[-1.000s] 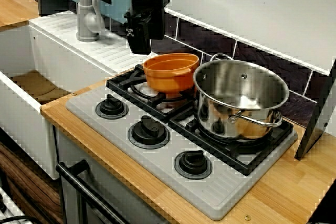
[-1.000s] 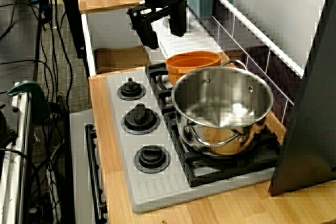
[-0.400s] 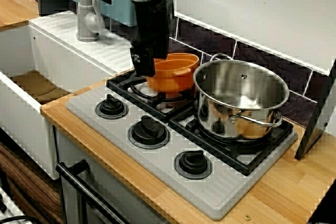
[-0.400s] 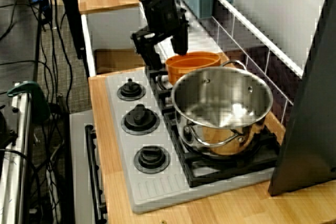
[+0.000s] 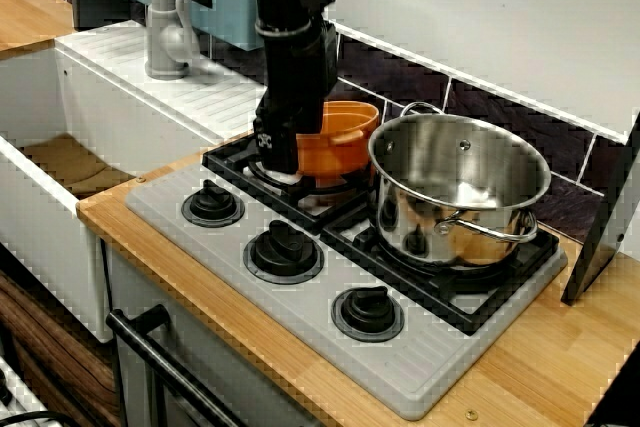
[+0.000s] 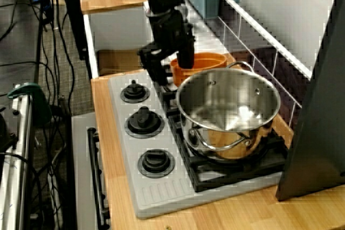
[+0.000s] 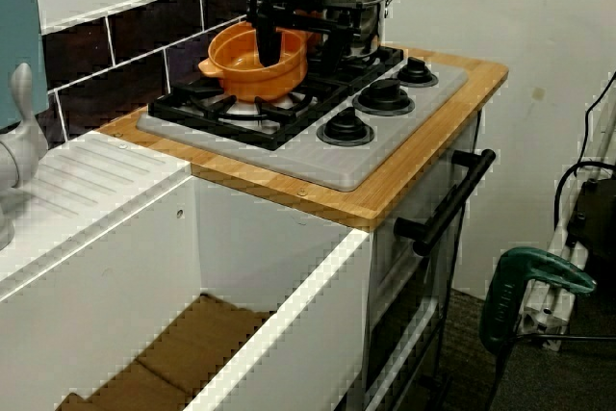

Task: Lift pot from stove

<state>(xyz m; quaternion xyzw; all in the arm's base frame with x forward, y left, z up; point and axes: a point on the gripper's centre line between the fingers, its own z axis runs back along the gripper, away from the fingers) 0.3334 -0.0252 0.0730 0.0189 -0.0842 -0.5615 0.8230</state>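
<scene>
orange plastic, the pot (image 5: pixel 338 145) sits on the black grate of the stove (image 5: pixel 300 307), at the burner nearest the white sink counter (image 5: pixel 150 97), just beside the larger steel pot (image 5: pixel 455 192). the gripper (image 7: pixel 292 41) reaches down over the pot's near rim, jaws spread, one finger (image 7: pixel 267 45) inside the pot and the other finger (image 7: pixel 319 42) outside the wall. the jaws do not pinch the rim. three black knobs (image 5: pixel 285 247) line the front.
</scene>
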